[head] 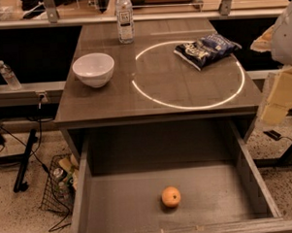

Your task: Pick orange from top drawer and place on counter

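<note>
The orange (171, 196) lies on the flat bottom of the open top drawer (116, 207), a little right of the middle and near the front. The counter (106, 100) above it is grey-brown and glossy, with a thin white circle (189, 106) marked on its right half. My gripper (277, 97) hangs at the right edge of the view, beside the counter's right front corner, above and to the right of the drawer and well apart from the orange. It holds nothing that I can see.
On the counter stand a white bowl (93, 69) at the left, a clear water bottle (124, 18) at the back, and a dark blue chip bag (206, 48) on the circle's far right. A wire basket (59, 183) and cables lie on the floor at the left.
</note>
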Available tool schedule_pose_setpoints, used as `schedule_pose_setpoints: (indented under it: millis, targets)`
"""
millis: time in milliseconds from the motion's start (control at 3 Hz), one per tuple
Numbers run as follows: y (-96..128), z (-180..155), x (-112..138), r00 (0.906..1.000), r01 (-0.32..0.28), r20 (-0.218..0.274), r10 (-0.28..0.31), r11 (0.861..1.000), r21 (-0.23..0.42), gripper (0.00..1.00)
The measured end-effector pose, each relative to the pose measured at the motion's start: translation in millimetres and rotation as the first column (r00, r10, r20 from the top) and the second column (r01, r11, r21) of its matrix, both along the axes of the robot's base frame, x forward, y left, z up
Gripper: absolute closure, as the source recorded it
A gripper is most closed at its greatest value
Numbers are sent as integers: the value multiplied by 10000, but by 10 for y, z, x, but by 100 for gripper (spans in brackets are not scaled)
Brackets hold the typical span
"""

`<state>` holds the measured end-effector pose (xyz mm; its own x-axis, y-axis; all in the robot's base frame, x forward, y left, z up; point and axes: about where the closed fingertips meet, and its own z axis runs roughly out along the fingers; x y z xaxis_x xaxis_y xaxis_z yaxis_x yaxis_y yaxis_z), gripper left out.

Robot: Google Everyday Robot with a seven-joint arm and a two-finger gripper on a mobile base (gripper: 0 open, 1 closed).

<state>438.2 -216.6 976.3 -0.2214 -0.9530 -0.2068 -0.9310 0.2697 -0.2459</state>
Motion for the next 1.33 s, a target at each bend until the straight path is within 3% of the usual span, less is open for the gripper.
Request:
schedule_pose_setpoints:
  millis: [667, 1000, 1333]
  targets:
    - [16, -111, 9, 9999, 40, -124, -37, 9997, 254, 0]
    - [102, -424, -91, 9992, 124, -390, -86, 9951, 977, 0]
    - [321, -1141, -292, 9936, 301, -1128, -23, 9689, 2456, 0]
